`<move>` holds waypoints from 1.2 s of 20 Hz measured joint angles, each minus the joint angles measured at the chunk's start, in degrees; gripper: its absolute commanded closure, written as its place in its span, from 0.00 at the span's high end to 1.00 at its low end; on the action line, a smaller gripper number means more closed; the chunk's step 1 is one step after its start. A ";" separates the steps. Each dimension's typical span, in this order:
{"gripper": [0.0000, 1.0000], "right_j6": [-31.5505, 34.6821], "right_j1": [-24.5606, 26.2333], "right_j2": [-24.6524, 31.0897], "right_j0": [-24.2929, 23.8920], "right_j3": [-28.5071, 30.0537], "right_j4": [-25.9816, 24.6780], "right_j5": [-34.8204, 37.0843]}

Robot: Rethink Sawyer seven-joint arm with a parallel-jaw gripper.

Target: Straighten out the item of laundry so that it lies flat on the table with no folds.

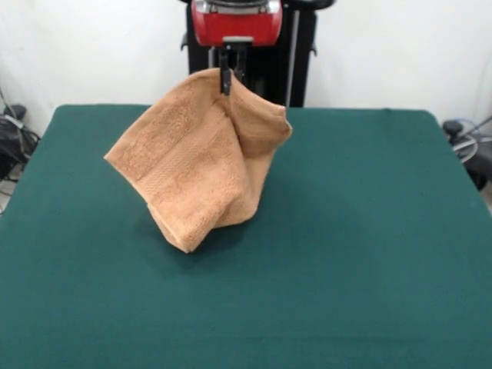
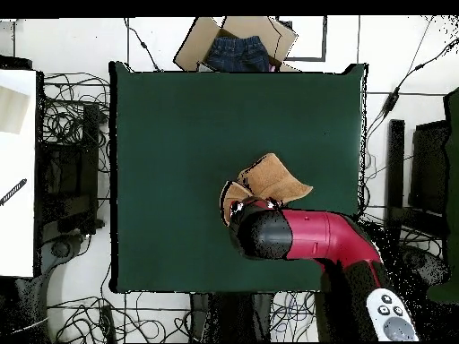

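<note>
On the left side of the front view, the green worktop is bare, and this free area is where the cloth could later be spread. Moving toward the middle, the towel hangs in the air from one point on its upper edge, with its left corner sticking out to the side and its lowest corner touching or almost touching the worktop; I cannot tell which. It is held like this, I think, so that its own weight pulls the folds open before it is laid down. Above the towel, the gripper is closed on the towel's top edge, under the red head of the arm. The right part of the towel still folds back behind the front layer, so it is doubled and not flat, and the task seems far from finished. To the right of the towel the worktop is bare up to its edge. In the overhead view the towel shows just beyond the arm, well inside the worktop. No label, brand or writing can be read on the towel in either view.
</note>
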 measured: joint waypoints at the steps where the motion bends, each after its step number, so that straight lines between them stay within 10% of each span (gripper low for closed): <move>1: 0.00 0.00 -0.27 0.46 -0.32 0.00 0.08 0.00; 13: 0.00 0.00 -1.95 2.64 -1.49 0.02 2.39 3.24; 24: 0.00 0.00 -13.11 2.76 -1.49 -1.42 9.38 26.32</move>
